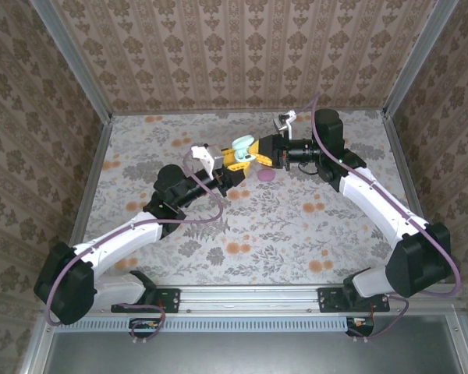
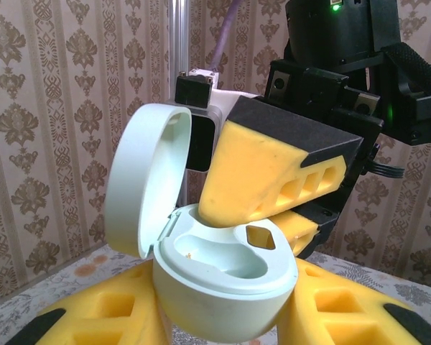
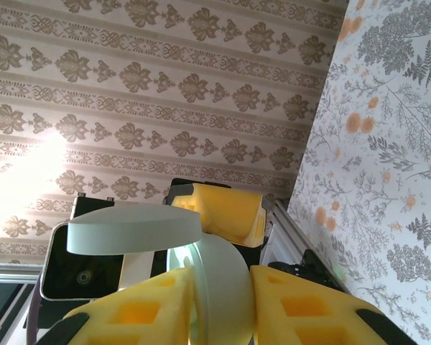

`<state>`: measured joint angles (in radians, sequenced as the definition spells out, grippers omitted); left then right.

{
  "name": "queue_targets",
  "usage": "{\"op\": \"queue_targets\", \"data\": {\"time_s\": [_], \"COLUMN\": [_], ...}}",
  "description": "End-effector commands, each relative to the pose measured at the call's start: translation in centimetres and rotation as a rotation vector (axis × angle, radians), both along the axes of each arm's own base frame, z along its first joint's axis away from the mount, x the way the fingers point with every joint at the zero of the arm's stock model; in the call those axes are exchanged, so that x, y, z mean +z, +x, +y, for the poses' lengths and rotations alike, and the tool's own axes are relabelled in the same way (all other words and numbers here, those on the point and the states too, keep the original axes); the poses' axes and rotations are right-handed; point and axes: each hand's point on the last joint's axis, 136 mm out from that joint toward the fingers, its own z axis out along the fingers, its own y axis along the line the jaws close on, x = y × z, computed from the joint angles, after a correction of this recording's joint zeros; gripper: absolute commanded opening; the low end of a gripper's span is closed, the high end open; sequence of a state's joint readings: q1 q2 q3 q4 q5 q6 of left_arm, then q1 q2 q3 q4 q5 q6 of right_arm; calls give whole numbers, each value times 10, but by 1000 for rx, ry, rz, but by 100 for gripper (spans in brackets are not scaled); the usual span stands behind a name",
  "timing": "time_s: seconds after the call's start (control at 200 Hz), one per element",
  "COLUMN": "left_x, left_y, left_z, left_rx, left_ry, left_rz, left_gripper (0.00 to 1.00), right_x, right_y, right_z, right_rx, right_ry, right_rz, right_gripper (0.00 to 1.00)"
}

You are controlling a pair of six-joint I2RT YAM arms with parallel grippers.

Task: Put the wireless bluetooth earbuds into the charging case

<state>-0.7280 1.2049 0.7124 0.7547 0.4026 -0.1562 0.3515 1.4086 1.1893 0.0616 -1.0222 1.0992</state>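
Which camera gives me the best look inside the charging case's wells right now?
Left wrist: the charging case sits close up, lid open, its wells facing the camera, though a yellow finger overhangs one. Top external shows it tiny, from above. Right wrist sees it edge-on, interior hidden.

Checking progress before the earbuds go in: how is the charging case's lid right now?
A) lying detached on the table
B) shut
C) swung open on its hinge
C: in the left wrist view the lid stands up from one edge of the charging case, leaving its inside exposed.
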Motion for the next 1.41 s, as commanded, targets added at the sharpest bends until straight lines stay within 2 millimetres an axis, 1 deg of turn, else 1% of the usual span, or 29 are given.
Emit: {"op": "queue_targets", "data": {"time_s": [0.0,0.06,0.065,0.075,0.105,0.25,0.405,0.635,0.855,0.895,0.955,1.055,1.11,1.205,1.225,1.24,1.285,1.365,1.4], "left_x": [17,17,17,17,17,17,18,21,24,25,27,31,33,37,36,38,40,45,46], "left_y": [-3,-3,-3,-3,-3,-2,-2,-1,1,2,2,1,-1,-5,-5,-7,-9,-13,-15], "left_z": [2,2,2,2,3,6,10,16,23,25,27,33,35,40,41,42,45,52,54], "left_rx": [7,10,10,10,11,20,27,43,59,64,70,84,88,97,100,101,108,123,127], "left_ry": [-25,-25,-25,-26,-27,-31,-38,-55,-66,-68,-70,-71,-73,-72,-70,-70,-72,-77,-77], "left_rz": [-42,-41,-41,-43,-41,-40,-41,-39,-41,-41,-44,-51,-55,-61,-61,-62,-67,-77,-81], "left_gripper": [33,33,33,33,33,33,33,33,33,33,33,33,33,33,34,34,33,34,34], "right_x": [11,13,18,23,27,33,31,27,15,8,-10,-54,-75,-107,-110,-122,-139,-164,-174], "right_y": [1,4,0,-2,-2,2,8,14,17,18,22,28,30,31,30,32,32,28,25], "right_z": [-2,-4,-5,-6,-8,-17,-28,-38,-48,-52,-58,-71,-72,-69,-69,-67,-64,-50,-41], "right_rx": [-12,-26,-27,-30,-39,-83,-132,-184,-241,-257,-288,-334,-336,-313,-308,-297,-275,-212,-182], "right_ry": [0,-2,4,8,9,-12,-39,-75,-152,-183,-257,-388,-417,-438,-440,-453,-476,-510,-524], "right_rz": [-38,-45,-59,-74,-86,-122,-132,-142,-158,-155,-145,-80,-44,34,40,67,103,142,157], "right_gripper": [31,35,35,36,36,41,46,47,47,47,48,47,46,44,44,43,42,40,39]}}
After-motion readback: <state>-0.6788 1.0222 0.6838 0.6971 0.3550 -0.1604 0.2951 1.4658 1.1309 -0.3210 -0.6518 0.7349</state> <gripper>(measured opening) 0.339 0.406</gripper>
